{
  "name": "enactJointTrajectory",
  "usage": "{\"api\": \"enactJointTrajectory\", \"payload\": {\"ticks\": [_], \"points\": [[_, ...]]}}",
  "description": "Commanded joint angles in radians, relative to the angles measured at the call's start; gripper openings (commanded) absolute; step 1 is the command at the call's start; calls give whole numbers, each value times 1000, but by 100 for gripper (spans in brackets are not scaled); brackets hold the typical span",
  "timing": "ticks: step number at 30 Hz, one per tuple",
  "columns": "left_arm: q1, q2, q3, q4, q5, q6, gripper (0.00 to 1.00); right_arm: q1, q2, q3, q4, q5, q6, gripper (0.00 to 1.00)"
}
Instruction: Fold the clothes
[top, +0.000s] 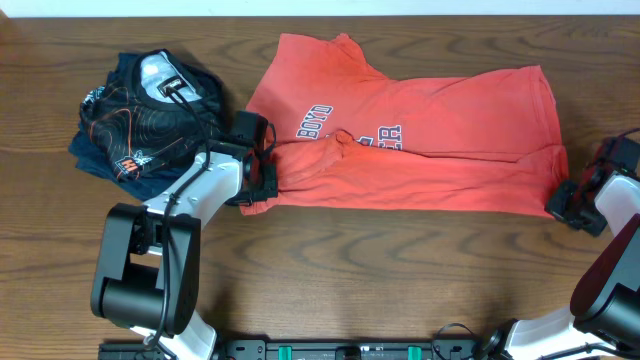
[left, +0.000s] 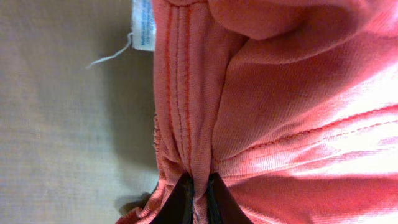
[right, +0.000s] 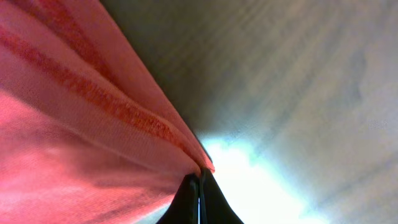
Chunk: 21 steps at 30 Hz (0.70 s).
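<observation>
Two pinches on the T-shirt (top: 430, 150): left gripper (left: 199, 190) closed tight on a bunched seam, right gripper (right: 199, 186) clamped on the hem corner.

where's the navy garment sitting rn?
Overhead view: the navy garment lies crumpled on the left side of the table, just left of the red T-shirt and beyond the left gripper, which is shut on that shirt.

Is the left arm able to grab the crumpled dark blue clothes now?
Probably not yet: the left gripper has its jaws shut on the coral-red cotton T-shirt. The dark navy printed garment lies beside it, nothing between. It must let go first.
</observation>
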Motion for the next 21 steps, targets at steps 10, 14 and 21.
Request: {"api": "enactJointTrajectory", "payload": {"ticks": [10,14,21], "points": [[2,26,-41,-264,-20,1,6,-109,10,-13,-86,160,149,1],[2,25,-41,-323,-19,1,6,-130,10,-13,-92,138,152,1],[2,7,-41,-392,-9,2,6,-128,10,-13,-112,118,152,1]]}}
